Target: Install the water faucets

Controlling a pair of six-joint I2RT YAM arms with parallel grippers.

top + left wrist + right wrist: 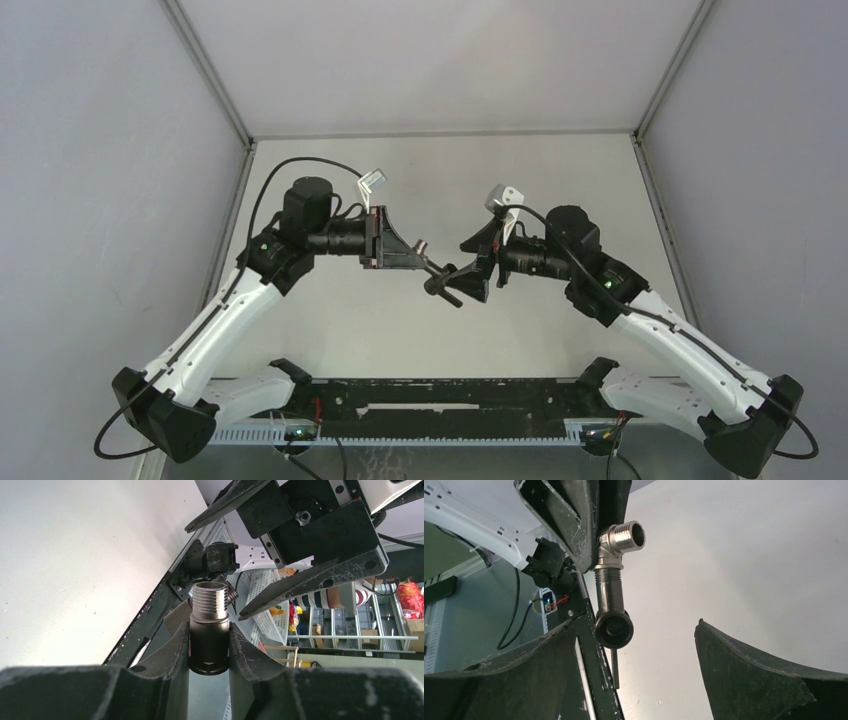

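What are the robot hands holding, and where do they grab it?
Left gripper clamps the faucet near its silvery fitting; right gripper is open, holding nothing.

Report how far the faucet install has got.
Done: the dark tap piece looks threaded into the silvery fitting. In hand: the left pincer holds them in mid-air; the right pincer stands open about the tap's end. Left: likely more tightening; seating can't be judged.
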